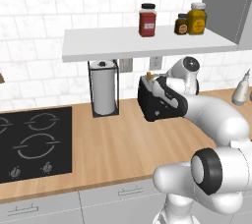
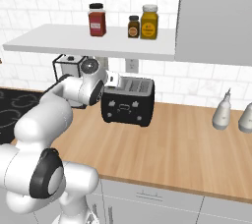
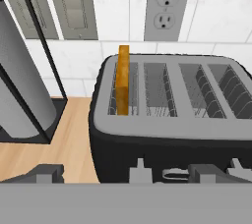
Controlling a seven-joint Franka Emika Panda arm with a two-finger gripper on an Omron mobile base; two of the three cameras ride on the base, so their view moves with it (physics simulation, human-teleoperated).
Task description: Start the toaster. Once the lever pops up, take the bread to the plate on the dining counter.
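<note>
The black toaster (image 3: pixel 167 134) with its slotted grey top stands on the wooden counter by the tiled wall, also in the left base view (image 1: pixel 150 105) and the right base view (image 2: pixel 129 102). The bread (image 3: pixel 123 80), a tan slice, stands upright in the leftmost slot and pokes above the top (image 1: pixel 149 75). My gripper (image 3: pixel 130 173) hovers just above and in front of the toaster's front edge, open, with nothing between its fingertips (image 3: pixel 47 171). The hand sits over the toaster's left end (image 2: pixel 114 78). The plate and the dining counter are out of view.
A paper towel roll in a black wire holder (image 1: pixel 104 89) stands left of the toaster. A black hob (image 1: pixel 34 139) lies further left. A white shelf (image 1: pixel 147 43) with jars hangs overhead. Wall outlets (image 3: pixel 166 7) are behind. Two bottles (image 2: pixel 221 111) stand to the right.
</note>
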